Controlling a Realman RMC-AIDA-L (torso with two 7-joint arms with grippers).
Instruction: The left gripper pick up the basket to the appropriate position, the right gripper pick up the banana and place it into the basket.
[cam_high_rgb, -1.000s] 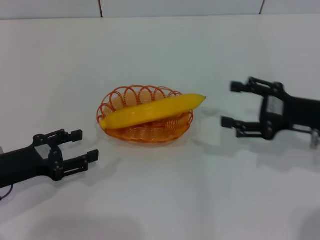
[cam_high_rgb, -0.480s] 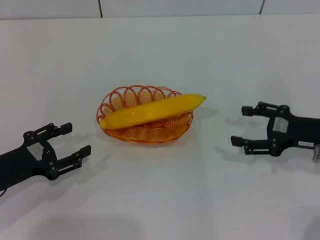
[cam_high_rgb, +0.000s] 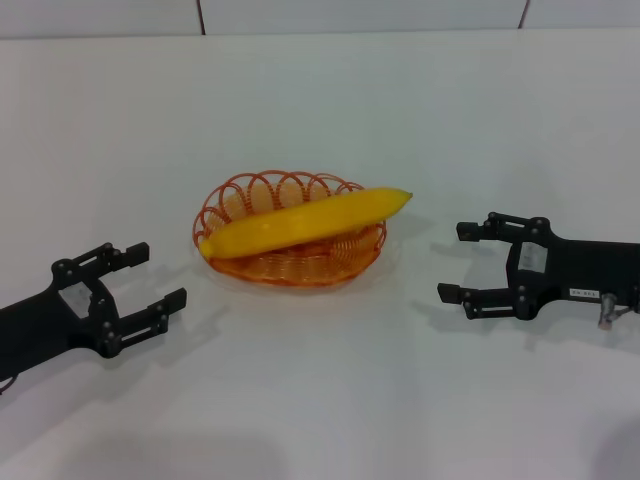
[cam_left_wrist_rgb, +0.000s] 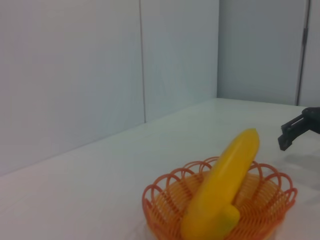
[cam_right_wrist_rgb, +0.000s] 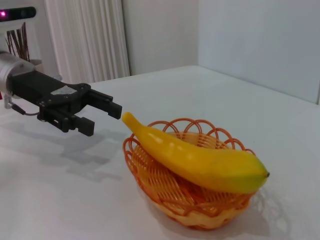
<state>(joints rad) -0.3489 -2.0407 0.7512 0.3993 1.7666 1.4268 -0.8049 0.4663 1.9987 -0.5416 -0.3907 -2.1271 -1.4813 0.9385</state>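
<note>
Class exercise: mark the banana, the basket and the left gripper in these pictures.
banana (cam_high_rgb: 305, 223): head view, middle of its yellow body.
basket (cam_high_rgb: 268, 188): head view, far looped wire rim.
left gripper (cam_high_rgb: 140, 280): head view, midway between its open fingertips, left of the basket.

A bare robot test room, most like a lab.

A broad white table (cam_high_rgb: 320, 110) stands against plain pale wall panels (cam_left_wrist_rgb: 70, 75) split by thin vertical seams, with a pot of dark sticks beyond it. The right wrist view shows long white vertical blinds (cam_right_wrist_rgb: 87, 40) along one side and, beside them, a device with a small red indicator light (cam_right_wrist_rgb: 4, 14). The only prop set out is an orange wire basket (cam_high_rgb: 262, 262) holding a banana (cam_high_rgb: 300, 222), staged alone on the tabletop.
</note>
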